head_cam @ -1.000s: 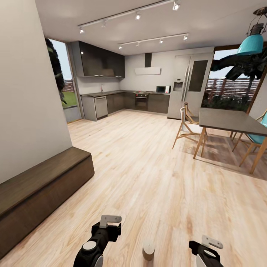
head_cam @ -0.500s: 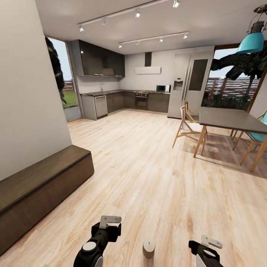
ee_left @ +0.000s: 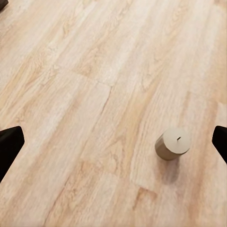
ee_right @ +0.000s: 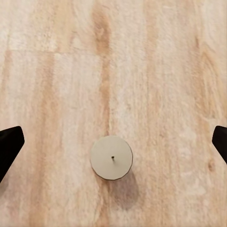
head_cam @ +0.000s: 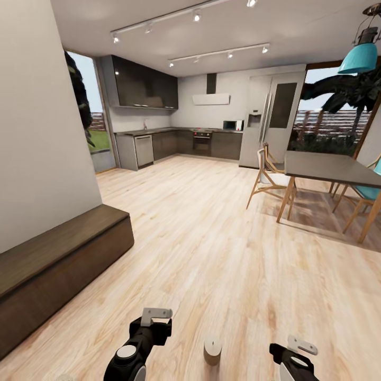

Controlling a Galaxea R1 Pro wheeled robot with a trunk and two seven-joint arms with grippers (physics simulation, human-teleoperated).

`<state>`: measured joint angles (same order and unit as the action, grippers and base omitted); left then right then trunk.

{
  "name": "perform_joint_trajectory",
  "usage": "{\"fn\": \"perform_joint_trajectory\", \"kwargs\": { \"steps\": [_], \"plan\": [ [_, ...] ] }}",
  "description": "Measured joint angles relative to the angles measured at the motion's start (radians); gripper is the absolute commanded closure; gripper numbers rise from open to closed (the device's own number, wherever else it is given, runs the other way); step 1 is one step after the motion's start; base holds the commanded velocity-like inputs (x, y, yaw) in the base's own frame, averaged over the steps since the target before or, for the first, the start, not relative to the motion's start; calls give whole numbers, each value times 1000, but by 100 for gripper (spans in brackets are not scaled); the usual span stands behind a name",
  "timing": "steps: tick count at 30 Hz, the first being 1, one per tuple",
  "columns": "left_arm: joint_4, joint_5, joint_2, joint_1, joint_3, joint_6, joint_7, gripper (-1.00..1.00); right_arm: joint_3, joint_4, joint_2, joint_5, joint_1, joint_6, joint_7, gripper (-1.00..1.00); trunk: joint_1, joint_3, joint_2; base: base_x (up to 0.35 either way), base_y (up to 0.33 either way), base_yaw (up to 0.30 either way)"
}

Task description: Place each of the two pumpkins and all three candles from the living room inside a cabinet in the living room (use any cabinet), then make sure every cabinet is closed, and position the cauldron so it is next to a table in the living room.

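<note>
Each arm ends in a glossy black moulded wrist housing, the left arm (head_cam: 138,346) carrying a round light-grey cap on top and a pale grey angular bracket at its tip, the right arm (head_cam: 292,360) carrying a matching pale grey bracket, with black jaws.

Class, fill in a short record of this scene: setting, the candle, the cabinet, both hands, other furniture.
setting: open room with a wood floor, kitchen at the far end
candle: upright on the floor, between both arms
cabinet: low, dark brown, along the left wall, closed
left hand: open, empty
right hand: open, above the candle
other furniture: dining table, chairs
</note>
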<state>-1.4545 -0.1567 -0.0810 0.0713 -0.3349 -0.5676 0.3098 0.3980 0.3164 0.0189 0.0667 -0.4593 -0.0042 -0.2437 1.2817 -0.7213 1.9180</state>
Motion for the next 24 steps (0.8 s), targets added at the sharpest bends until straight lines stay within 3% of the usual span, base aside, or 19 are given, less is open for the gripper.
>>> {"fn": "perform_joint_trajectory", "kwargs": {
  "steps": [24],
  "plan": [
    [-25, -1, 2, -10, 0, 1, -3, -100, -4, -3, 1, 0, 0, 0, 0, -100, 92, -75, 168, 0, 0, 0]
  ]
}}
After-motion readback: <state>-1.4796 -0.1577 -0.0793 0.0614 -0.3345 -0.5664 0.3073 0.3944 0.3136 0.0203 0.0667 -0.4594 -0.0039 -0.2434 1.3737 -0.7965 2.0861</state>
